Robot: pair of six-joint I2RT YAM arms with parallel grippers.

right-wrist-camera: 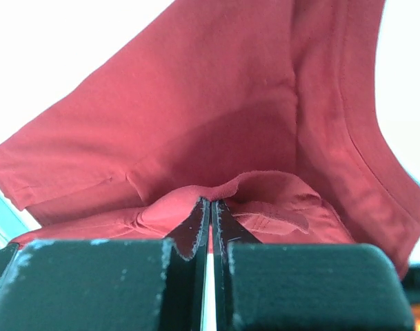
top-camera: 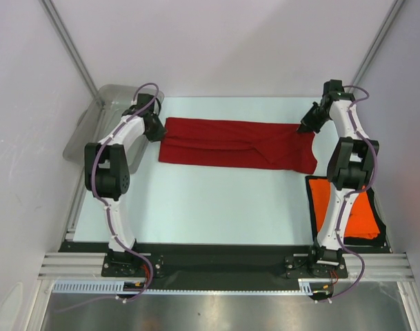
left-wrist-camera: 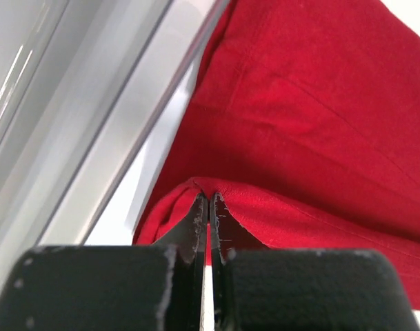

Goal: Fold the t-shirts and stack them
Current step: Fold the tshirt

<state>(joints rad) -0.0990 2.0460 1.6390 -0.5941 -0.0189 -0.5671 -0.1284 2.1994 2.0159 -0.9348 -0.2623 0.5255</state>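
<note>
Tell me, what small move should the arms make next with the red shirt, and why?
The left pincer and right pincer are each shut on an end of the dark red t-shirt, which lies in a long band. I'd guess they should open together slightly, to let go of it.

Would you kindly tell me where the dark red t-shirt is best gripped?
Probably at its two short ends, one gripper from each side: the dark red t-shirt lies as a long band across the table, and the left gripper and right gripper are shut on those edges.
</note>
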